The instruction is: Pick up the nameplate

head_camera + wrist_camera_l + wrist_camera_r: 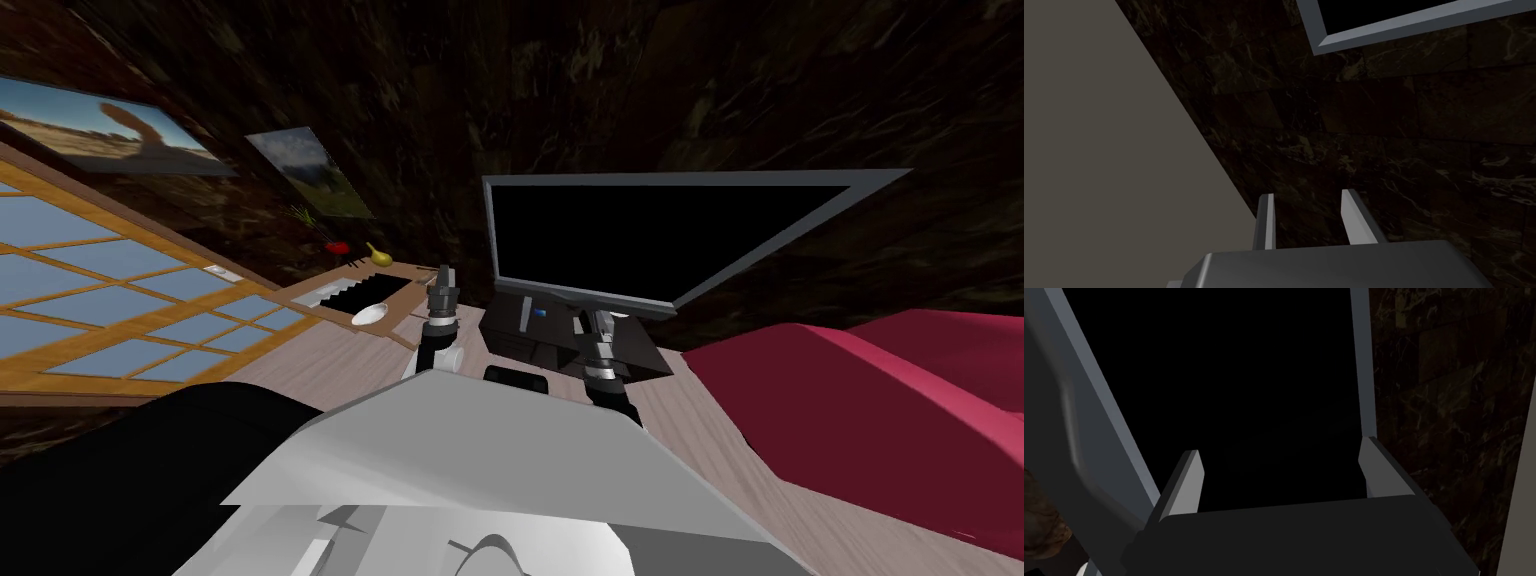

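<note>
A small light grey plate, which I take for the nameplate, stands on the dark stand (520, 340) under the grey-framed monitor (680, 235). My right gripper (592, 322) is just to the right of it, low in front of the screen. In the right wrist view the right gripper (1281, 448) is open and points at the monitor's black screen (1234, 378), with nothing between its fingers. My left gripper (443, 275) is raised left of the monitor. In the left wrist view its fingers (1266, 220) stand a narrow gap apart and hold nothing.
A wooden table (330, 292) to the left carries a white bowl (370, 314), a yellow item (380, 256) and a red item (337, 246). A red couch (880, 390) lies at the right. A wood-framed glass door is on the left and a dark marbled wall behind.
</note>
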Motion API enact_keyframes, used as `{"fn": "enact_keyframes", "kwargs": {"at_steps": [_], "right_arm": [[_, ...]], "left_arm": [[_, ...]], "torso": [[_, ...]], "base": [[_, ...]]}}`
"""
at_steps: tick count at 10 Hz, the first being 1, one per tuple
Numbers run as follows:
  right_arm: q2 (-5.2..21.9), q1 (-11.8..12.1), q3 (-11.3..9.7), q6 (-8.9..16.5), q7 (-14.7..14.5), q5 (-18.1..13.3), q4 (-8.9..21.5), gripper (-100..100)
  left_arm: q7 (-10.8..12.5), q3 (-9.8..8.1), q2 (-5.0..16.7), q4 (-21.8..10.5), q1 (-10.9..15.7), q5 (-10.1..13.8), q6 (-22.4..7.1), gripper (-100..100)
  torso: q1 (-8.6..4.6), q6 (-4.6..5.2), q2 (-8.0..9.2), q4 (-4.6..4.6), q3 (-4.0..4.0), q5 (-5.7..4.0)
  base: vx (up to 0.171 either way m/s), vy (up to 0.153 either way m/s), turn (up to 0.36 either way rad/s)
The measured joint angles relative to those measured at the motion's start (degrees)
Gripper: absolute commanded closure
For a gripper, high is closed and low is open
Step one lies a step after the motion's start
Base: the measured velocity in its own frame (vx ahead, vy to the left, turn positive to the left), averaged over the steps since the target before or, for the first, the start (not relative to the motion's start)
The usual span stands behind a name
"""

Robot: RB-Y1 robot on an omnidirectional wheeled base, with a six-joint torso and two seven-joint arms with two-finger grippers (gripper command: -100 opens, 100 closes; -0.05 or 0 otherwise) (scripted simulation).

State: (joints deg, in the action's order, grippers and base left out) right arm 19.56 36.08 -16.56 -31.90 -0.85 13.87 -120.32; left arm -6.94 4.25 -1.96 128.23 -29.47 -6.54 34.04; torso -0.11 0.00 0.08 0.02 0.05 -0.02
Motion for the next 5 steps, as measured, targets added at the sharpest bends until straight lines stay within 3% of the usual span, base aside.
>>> {"fn": "enact_keyframes", "kwargs": {"at_steps": [2, 3, 5], "right_arm": [[1.5, 0.1, -3.3, -0.6, -1.0, 0.8, 2.9, -100], [3.1, 0.9, -5.4, -0.8, -1.5, 1.9, 4.2, -100], [6.1, 1.3, -7.4, 0.4, -1.7, 3.9, 5.0, -100]], "left_arm": [[0.0, 0.0, 0.0, 0.0, 0.0, 0.0, 0.0, 0], [0.0, 0.0, 0.0, 0.0, 0.0, 0.0, 0.0, 0], [0.0, 0.0, 0.0, 0.0, 0.0, 0.0, 0.0, 0]], "torso": [[0.02, -0.01, -0.04, -0.01, -0.02, 0.0], [-0.01, -0.01, -0.01, 0.0, -0.01, 0.0], [-0.01, 0.0, -0.03, 0.0, -0.02, 0.0]], "base": [[-0.024, -0.016, 0.372], [-0.022, -0.025, 0.122], [-0.019, -0.014, 0.213]]}}
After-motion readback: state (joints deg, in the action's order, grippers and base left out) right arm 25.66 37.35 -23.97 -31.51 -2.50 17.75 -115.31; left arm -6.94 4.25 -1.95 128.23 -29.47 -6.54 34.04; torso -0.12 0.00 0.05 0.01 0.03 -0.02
